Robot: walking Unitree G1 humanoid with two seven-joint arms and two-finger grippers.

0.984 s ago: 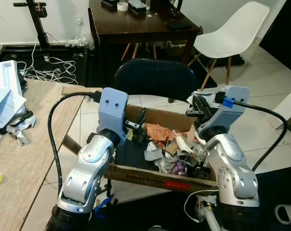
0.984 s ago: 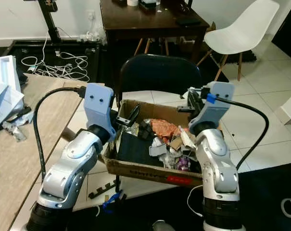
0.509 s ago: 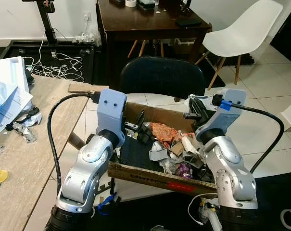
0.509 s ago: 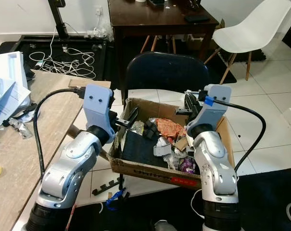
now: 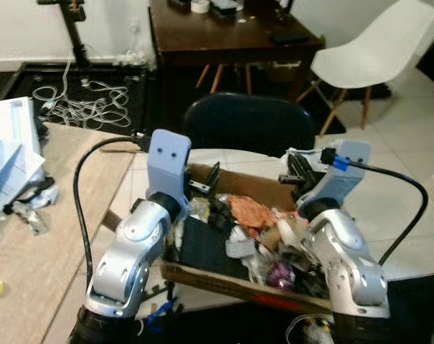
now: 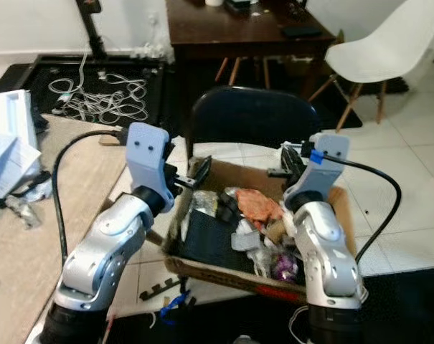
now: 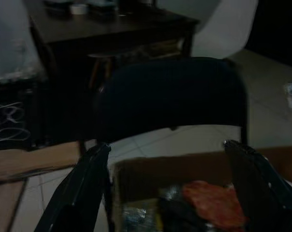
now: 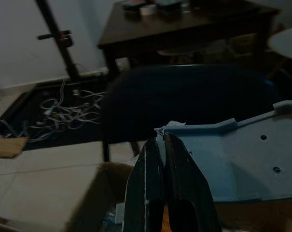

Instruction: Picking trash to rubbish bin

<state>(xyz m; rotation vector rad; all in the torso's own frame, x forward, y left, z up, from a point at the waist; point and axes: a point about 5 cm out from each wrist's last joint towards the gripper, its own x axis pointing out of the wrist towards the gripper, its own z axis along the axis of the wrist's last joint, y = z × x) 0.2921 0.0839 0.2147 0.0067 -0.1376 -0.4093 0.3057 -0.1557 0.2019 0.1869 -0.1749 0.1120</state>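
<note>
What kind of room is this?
Probably a home office or workroom: a dark wooden desk, a white chair on tiled floor, cables by the wall, and papers on a light table.

A box (image 5: 224,276) sits low in the middle of the frame, between the two arms, with trash (image 5: 263,233) piled in its right half. Behind it stands a chair (image 5: 249,122), and behind that a desk (image 5: 231,36). A table (image 5: 37,236) runs down the left side, bearing papers (image 5: 8,154). Cables (image 5: 95,107) lie at upper left; a second chair (image 5: 378,43) stands at upper right.
</note>
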